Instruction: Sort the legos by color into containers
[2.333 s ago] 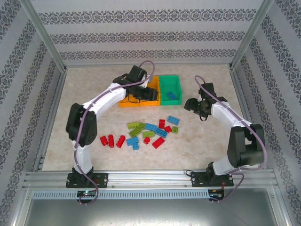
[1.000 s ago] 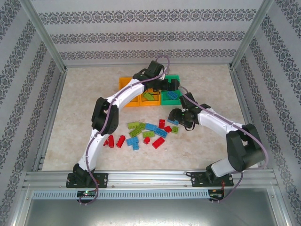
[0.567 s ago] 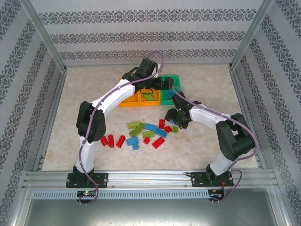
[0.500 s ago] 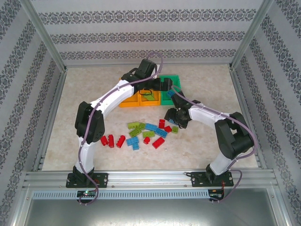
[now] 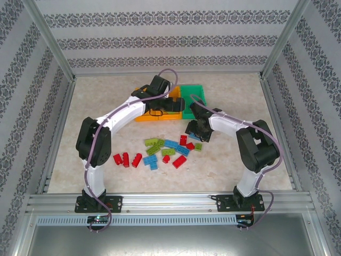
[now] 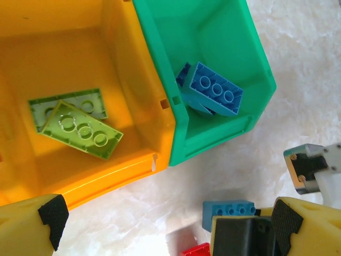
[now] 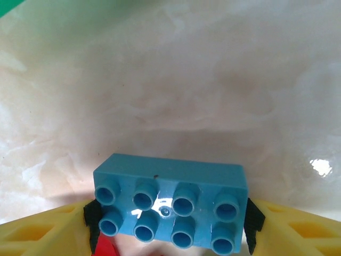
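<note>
Loose red, lime and blue legos lie mid-bench, in front of the arm bases. At the pile's far right edge the right tool is clamped on a light blue brick, pads against both short ends. Farther back the left tool hangs spread wide and empty over the orange bin with two lime bricks, side by side against the green bin with blue bricks.

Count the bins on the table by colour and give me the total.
Orange bins: 2
Green bins: 1
Total: 3
</note>
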Motion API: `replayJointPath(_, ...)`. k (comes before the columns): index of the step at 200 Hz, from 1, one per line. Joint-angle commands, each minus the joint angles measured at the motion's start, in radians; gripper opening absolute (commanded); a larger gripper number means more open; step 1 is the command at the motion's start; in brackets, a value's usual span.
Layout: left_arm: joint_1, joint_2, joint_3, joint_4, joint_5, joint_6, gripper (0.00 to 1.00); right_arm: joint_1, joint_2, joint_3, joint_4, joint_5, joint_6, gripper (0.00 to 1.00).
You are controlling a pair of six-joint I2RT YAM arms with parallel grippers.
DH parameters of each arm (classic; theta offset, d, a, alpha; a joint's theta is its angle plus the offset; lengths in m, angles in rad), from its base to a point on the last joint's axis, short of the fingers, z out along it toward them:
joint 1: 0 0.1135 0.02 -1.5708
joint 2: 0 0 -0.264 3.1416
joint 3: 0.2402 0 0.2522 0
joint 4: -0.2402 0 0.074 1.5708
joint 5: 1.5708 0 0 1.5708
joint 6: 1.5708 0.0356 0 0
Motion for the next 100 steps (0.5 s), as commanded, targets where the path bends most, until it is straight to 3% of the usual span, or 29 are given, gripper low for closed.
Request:
replayJointPath(1, 0.016, -0.058, -0.033, 0.038, -0.027, 0.019, 1.00, -0.001, 0.042, 0.051, -0.082, 0.065, -0.064, 0.73)
replayJointPath(43, 0.034, -0.111, -0.112, 0.036, -0.057, 0.016, 0.99, 0.008, 0.114, 0.114, -0.165, 0.094, -0.143, 0.73)
replayJointPath(100, 0.070, -0.203, -0.200, 0.045, -0.084, 0.008, 0.99, 0.013, 0.115, 0.101, -0.133, 0.088, -0.138, 0.73)
